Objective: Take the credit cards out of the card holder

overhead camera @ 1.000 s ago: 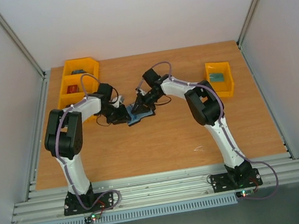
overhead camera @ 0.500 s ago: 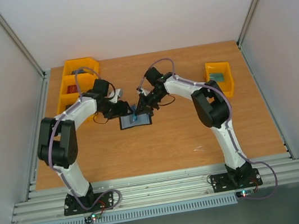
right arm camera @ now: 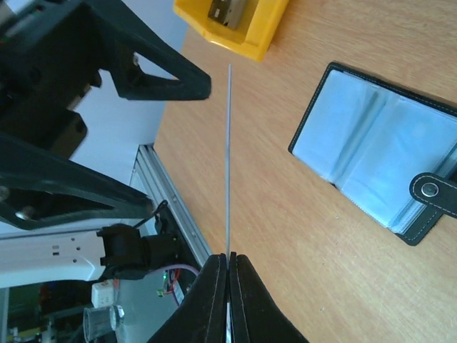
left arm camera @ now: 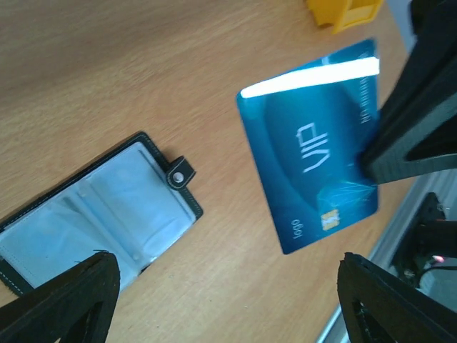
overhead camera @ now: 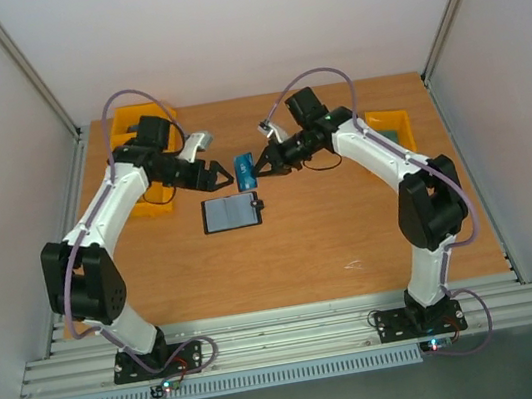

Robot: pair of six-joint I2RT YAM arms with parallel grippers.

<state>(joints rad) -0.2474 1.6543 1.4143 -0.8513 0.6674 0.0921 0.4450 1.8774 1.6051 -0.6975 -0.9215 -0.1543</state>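
The card holder (overhead camera: pixel 232 212) lies open and flat on the table, blue-grey panels up, its snap tab (left arm camera: pixel 180 174) pointing right. It also shows in the right wrist view as the card holder (right arm camera: pixel 385 153). My right gripper (overhead camera: pixel 263 165) is shut on one edge of a blue credit card (overhead camera: pixel 245 162), held in the air behind the holder. The left wrist view shows this credit card (left arm camera: pixel 314 150) face-on, with "VIP" on it; the right wrist view shows the credit card (right arm camera: pixel 228 157) edge-on above my right gripper (right arm camera: pixel 228 266). My left gripper (overhead camera: pixel 217 175) hangs open and empty to the card's left.
Yellow bins (overhead camera: pixel 154 205) stand at the back left, partly behind the left arm. Another yellow bin (overhead camera: pixel 395 118) sits at the back right behind the right arm. A yellow bin (right arm camera: pixel 235 25) also shows beyond the card in the right wrist view.
The right gripper has pulled the blue card up out of the holder. The left gripper has opened, let go of the holder and risen; the holder now lies flat.
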